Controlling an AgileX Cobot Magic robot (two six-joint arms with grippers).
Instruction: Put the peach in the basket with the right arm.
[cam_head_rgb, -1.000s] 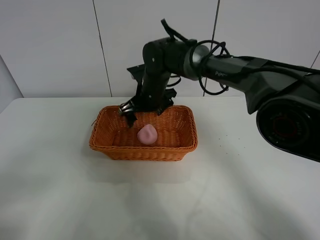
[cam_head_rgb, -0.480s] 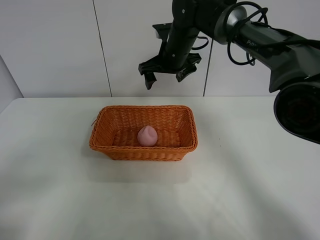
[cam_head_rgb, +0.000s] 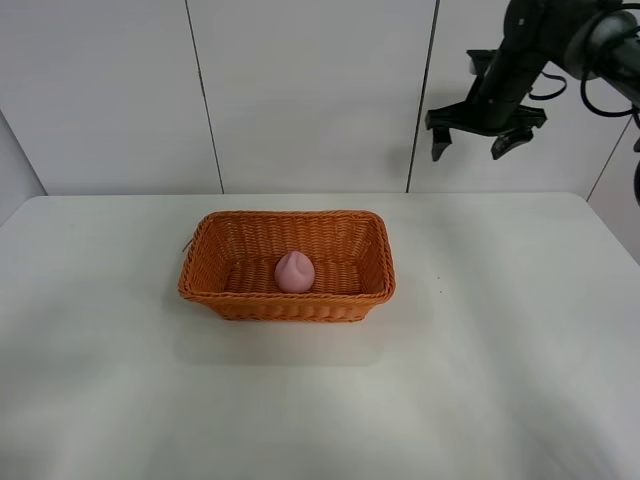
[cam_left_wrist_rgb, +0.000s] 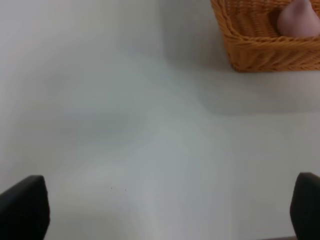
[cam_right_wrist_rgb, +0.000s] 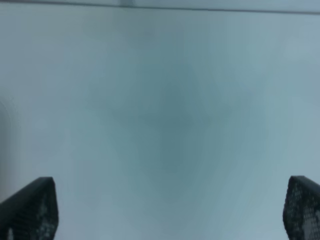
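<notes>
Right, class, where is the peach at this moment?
In the exterior high view the peach lies inside the basket, near the middle of its floor. The right gripper hangs open high up to its right, apart from it.

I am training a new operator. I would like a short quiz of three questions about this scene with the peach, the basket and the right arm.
1. True or false: the small pink peach lies on the white table, outside the orange-brown woven wicker basket.
2. Multiple choice: the right gripper is A) shut on the peach, B) open and raised high, away from the basket, C) down inside the basket.
3. Short answer: what does the right gripper hold?
Key: 1 false, the peach lies inside the basket; 2 B; 3 nothing.
</notes>
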